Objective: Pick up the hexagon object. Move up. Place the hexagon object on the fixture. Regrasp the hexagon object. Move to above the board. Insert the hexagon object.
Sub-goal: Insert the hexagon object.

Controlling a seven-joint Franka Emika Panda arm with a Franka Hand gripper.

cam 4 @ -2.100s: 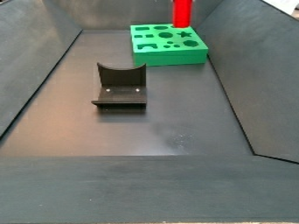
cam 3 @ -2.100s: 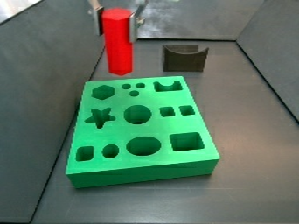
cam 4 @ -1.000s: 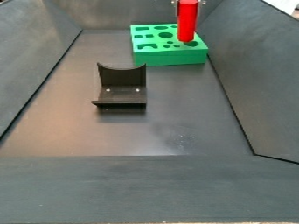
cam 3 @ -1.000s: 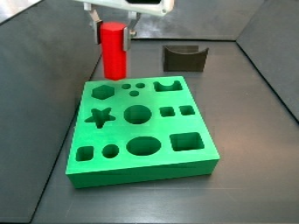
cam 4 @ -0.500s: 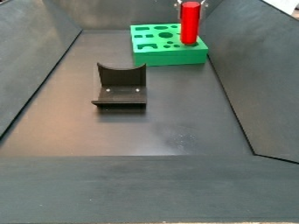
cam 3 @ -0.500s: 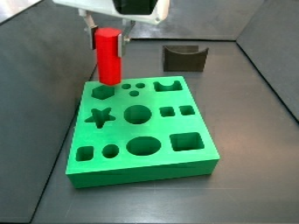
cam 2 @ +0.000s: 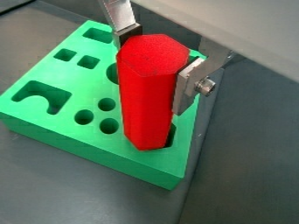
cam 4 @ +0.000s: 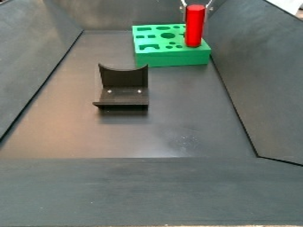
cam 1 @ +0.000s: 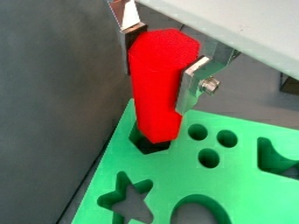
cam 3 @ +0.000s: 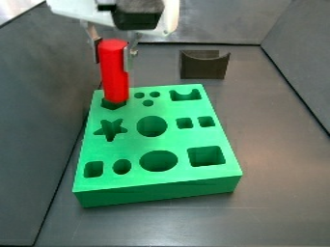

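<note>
In a side view the hexagon object (cam 3: 114, 71) stands upright in the upper left of the frame, long axis vertical, its lower end just above the hexagonal hole at the far-left corner of the board (cam 3: 157, 183). The gripper (cam 3: 114, 39) clamps its upper part between silver fingers (cam 1: 193, 83). The board's holes are empty. The fixture (cam 3: 204, 64) sits on the surface at upper right, apart from the board.

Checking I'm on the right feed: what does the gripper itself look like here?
The gripper has two flat silver metal fingers, thin plates with angled tips. One plate carries a small round silver screw head. Above them sits a pale grey-white housing with a dark underside. No cables or markings are visible.
</note>
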